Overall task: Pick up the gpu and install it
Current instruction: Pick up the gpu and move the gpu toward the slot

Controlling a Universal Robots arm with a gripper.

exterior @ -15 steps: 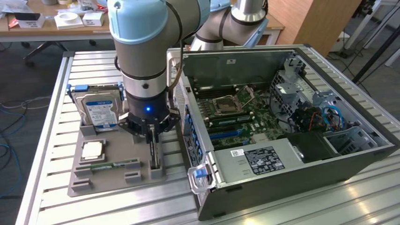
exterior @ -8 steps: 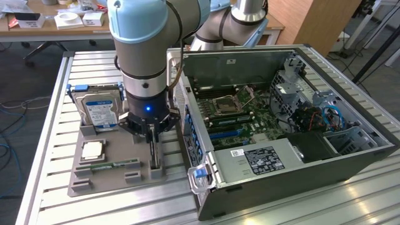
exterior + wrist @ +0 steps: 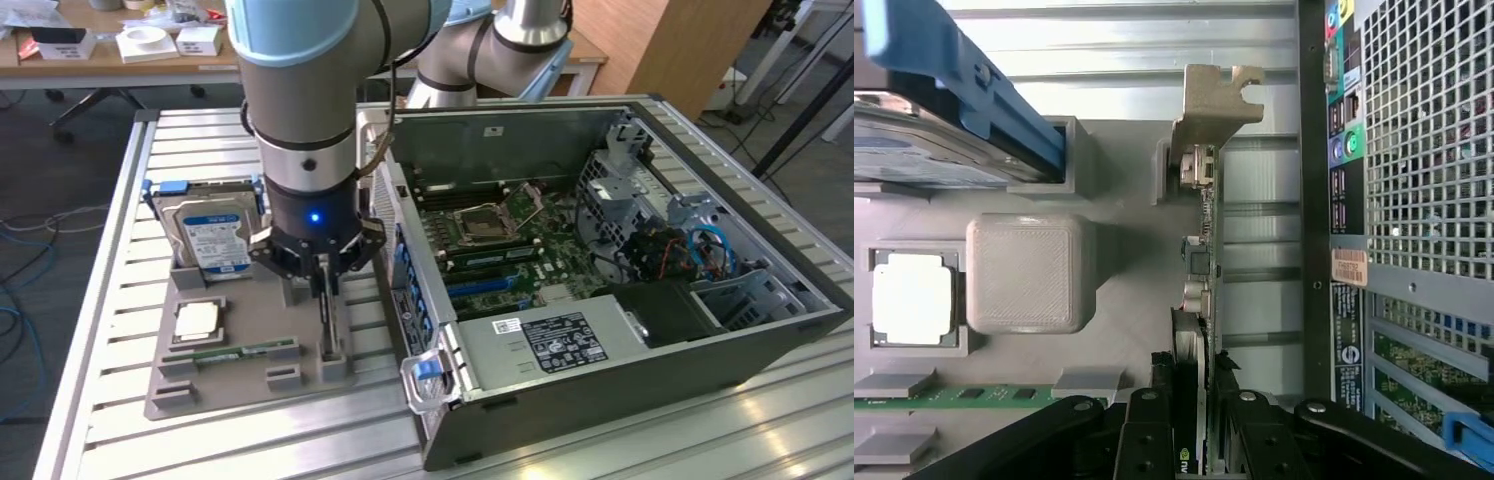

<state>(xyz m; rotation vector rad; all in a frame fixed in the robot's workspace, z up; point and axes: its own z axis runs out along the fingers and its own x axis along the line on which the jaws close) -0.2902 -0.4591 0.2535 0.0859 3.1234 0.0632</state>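
The gpu [image 3: 328, 325] stands on edge in a slot of the grey holder tray [image 3: 240, 390], beside the open computer case [image 3: 747, 350]. In the wrist view the gpu [image 3: 1199, 270] shows edge-on, a thin black card with its pale metal bracket [image 3: 1219, 100] at the far end. My gripper [image 3: 322, 285] has come straight down over the card. Its black fingers [image 3: 1144, 425] sit against both sides of the card's near end, so the gripper [image 3: 1192, 430] is shut on it. The card is still seated in the tray slot.
On the same tray stand a hard drive [image 3: 214, 235] with a blue frame, a processor [image 3: 198, 320] and a green memory stick [image 3: 247, 353]. The case's rear panel [image 3: 1414, 150] runs close alongside the card. The motherboard [image 3: 514, 250] lies exposed inside the case.
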